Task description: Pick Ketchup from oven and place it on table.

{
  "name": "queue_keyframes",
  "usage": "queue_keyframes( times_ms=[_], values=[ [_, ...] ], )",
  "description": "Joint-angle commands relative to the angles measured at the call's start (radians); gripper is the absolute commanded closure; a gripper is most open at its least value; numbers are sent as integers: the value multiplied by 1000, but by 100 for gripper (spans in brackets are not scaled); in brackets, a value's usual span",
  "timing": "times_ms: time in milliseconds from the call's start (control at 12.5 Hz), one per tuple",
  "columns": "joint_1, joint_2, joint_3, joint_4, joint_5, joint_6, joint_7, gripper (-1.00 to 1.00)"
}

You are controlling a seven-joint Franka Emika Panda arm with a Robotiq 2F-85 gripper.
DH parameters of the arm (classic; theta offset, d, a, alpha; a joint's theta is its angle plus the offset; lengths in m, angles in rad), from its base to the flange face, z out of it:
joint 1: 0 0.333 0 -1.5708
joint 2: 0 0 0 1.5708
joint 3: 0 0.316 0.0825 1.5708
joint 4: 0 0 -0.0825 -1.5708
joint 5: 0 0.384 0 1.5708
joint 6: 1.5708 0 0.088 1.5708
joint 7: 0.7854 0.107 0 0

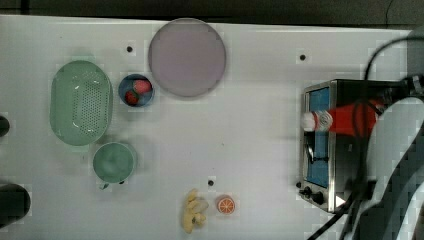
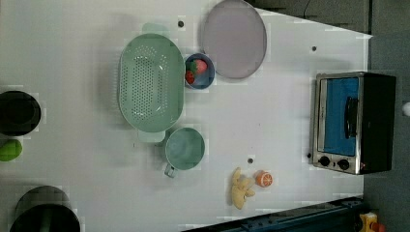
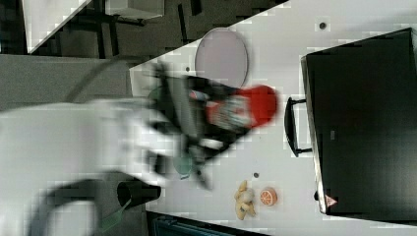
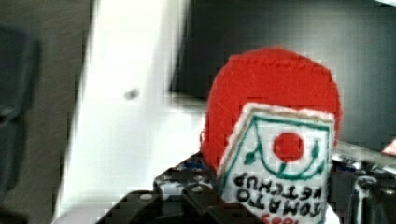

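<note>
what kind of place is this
Probably a robot lab staged as a toy kitchen: a white table with mounting holes, a toaster oven, a colander and toy fruit.

Ketchup (image 1: 345, 120): slim red squeeze bottle, white cap, white label with a red tomato and green lines. Tipped on its side, up off the counter (image 1: 240, 145), gripped in black jaws. In the top view, seen across the front of the oven (image 1: 320, 100), cap pointing to the top view's left. In the right view, blurry, round red end (image 3: 255, 105) turned toward the oven handle, not touching it. In the wrist view, fat red end (image 4: 271, 93) up close, label reading TOMATO KETCHUP.

Oven (image 2: 355, 121): black box, silver front, blue glass door, metal handle, small black knobs. Standing near the counter's edge, at the left view's right.

Counter (image 2: 270, 121): big, flat, white, with a few small dark holes.
</note>
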Motion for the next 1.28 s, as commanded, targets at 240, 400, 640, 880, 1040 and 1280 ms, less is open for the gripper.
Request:
queue_keyframes(
  times_ms=[240,400,640,880,1040,1280],
  values=[
    [117,-81,206,-11,8,-78,-32,-29],
    [127,-76,297,-32,-1,-78,-21,-29],
    [131,-69,397,-145,-26,-74,76,-29],
    [134,-67,440,-330,-42,12,220,-29],
    [134,-55,438,-469,-42,166,233,-29],
    [132,20,429,-632,-42,406,233,-29]
  ],
)
